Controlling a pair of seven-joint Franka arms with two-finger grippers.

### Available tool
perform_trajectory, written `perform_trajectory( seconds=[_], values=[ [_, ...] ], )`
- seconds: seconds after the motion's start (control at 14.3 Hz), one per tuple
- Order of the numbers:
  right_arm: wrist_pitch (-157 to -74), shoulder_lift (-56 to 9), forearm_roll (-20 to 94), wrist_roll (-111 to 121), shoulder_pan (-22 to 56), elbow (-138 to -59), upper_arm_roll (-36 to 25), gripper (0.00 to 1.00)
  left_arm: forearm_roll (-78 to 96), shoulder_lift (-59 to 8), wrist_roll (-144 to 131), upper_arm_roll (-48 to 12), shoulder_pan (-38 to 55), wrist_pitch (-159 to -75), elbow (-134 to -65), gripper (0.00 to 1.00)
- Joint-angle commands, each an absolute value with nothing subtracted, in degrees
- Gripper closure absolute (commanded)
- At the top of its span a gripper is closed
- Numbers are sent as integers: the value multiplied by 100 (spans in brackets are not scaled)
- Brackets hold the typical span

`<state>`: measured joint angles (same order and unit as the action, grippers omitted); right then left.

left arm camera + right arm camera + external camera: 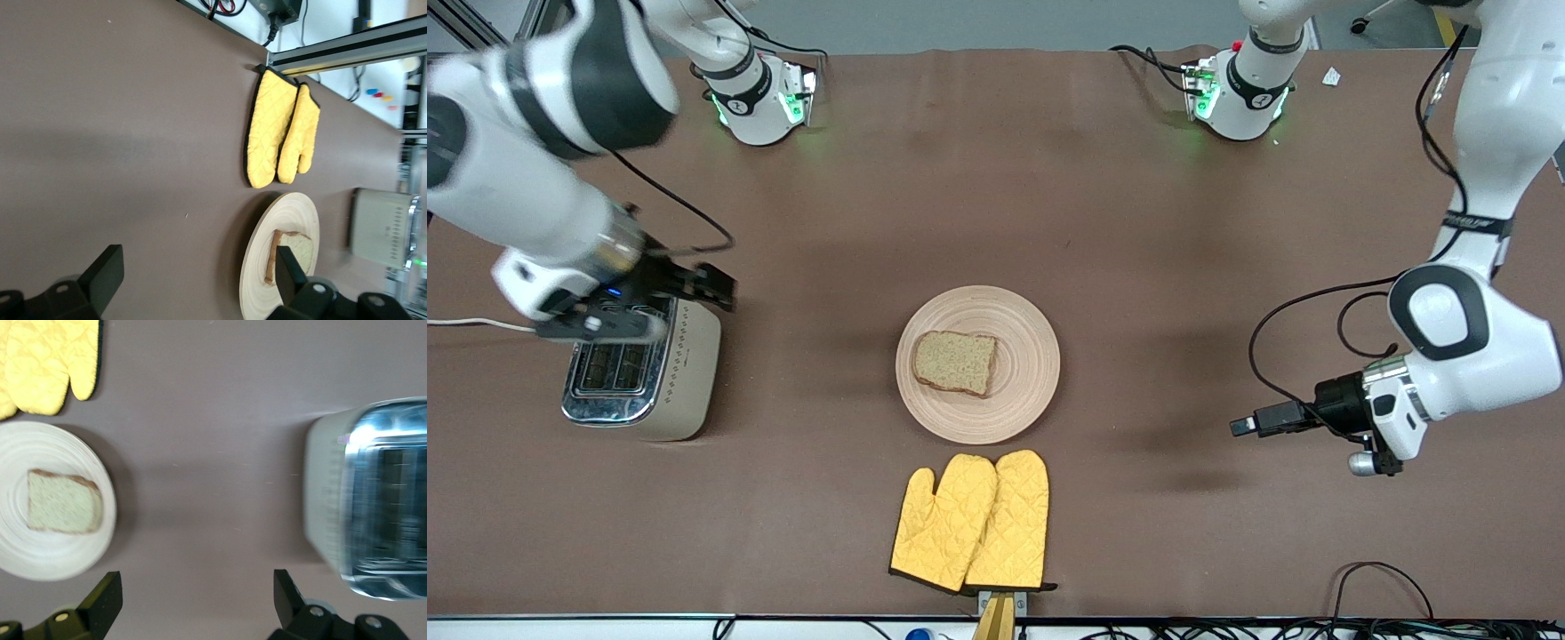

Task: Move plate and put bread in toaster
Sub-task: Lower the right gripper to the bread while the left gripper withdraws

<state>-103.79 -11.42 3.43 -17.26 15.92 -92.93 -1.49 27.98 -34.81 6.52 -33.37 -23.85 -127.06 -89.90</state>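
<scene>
Bread (291,252) on plate (267,267); mitts (280,137) beside; toaster (381,228) perhaps upright.

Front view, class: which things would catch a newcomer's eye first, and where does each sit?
The bright yellow oven mitts stand out, lying nearest the front camera, just nearer than the plate at mid-table with the bread on it. The chrome-topped toaster sits toward the right arm's end, with the right tool open above it. The left tool, open in its wrist view, hangs over bare table toward the left arm's end.
</scene>
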Motion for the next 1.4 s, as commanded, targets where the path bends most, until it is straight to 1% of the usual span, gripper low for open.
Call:
perform_trajectory(
  seconds=[0.0, 0.21, 0.42, 0.63, 0.77, 0.84, 0.91, 1.05, 1.12, 1.19, 1.26, 1.33],
  values=[
    [-10983, -1721, 439, -2835, 2142, -9229, -202, 0, 1814, -2543, -296, -3313, -2312, -12201, -9176, 0],
    [-11757, -2362, 440, -4206, 2758, -9229, -202, 0, 795, -1936, -1140, -3313, -2145, -11569, -9158, 0],
    [-12435, -3022, 448, -4482, 3075, -9237, -202, 0, -375, -1381, -1512, -3322, -1960, -10936, -9089, 0],
    [-12805, -3444, 448, -4579, 3269, -9255, -202, 0, -483, -1143, -1459, -3314, -1969, -10049, -8677, 0],
    [-12998, -3664, 440, -4562, 3313, -9264, -202, 6, -501, -960, -1441, -3296, -1925, -9433, -8334, 0],
    [-13103, -3743, 439, -4570, 3348, -9264, -202, 12, -510, -732, -1433, -3218, -1725, -9352, -8358, 0],
    [-13139, -3805, 439, -4570, 3357, -9255, -202, 18, -510, -555, -1433, -2869, -1409, -9273, -8402, 0],
    [-13131, -3823, 439, -4570, 3366, -9255, -202, 31, -501, -317, -1380, -1947, -593, -8931, -8437, 0],
    [-13140, -3832, 439, -4570, 3410, -9255, -202, 40, -466, -195, -1284, -1516, -241, -8686, -8446, 0],
    [-13148, -3867, 448, -4570, 3436, -9255, -202, 47, -431, -115, -1222, -1233, 50, -8475, -8464, 0],
    [-13175, -3876, 440, -4570, 3437, -9264, -202, 51, -413, -71, -1213, -1004, 218, -8386, -8507, 0],
    [-13210, -3902, 448, -4570, 3437, -9264, -202, 53, -404, 17, -1213, -898, 315, -8341, -8577, 0]
  ],
)
